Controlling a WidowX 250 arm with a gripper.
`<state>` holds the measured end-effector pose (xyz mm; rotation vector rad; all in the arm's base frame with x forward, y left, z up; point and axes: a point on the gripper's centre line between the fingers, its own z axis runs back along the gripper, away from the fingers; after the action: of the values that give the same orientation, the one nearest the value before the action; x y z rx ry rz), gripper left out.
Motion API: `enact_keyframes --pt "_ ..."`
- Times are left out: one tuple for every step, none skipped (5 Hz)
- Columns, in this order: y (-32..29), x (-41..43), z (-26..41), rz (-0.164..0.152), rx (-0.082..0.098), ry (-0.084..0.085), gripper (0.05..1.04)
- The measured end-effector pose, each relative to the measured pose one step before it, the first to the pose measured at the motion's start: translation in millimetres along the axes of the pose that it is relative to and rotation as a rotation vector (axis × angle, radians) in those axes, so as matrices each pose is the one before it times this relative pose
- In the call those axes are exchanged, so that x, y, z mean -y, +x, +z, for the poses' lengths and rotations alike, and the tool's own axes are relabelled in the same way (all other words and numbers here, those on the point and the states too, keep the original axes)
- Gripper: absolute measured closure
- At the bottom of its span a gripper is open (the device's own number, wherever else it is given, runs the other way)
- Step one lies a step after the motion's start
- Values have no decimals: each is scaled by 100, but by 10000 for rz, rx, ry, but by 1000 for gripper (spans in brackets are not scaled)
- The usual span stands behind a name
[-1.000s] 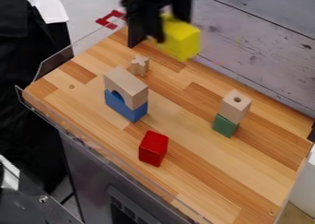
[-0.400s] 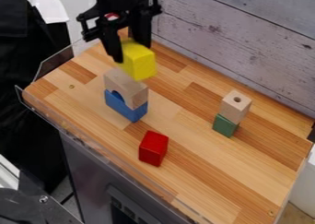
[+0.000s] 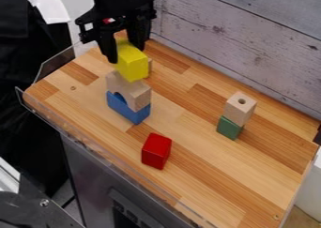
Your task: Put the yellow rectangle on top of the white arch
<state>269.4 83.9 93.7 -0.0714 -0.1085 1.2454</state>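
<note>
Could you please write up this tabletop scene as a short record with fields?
Tool: closed on the yellow block
Yellow block: over the pale arch; touching or just above, unclear
Under arch: blue block
Other stack: wooden block with hole, on green block
Red block: standing apart on the tabletop
</note>
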Motion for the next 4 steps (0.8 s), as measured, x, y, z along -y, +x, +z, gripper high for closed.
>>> enact_keyframes --pt "410 182 -340 644 542 -105 538" --pt "-441 257 -287 450 339 33 538" --pt "-555 -404 -340 391 -54 202 538" --pt "-811 -16 719 -162 -35 35 538"
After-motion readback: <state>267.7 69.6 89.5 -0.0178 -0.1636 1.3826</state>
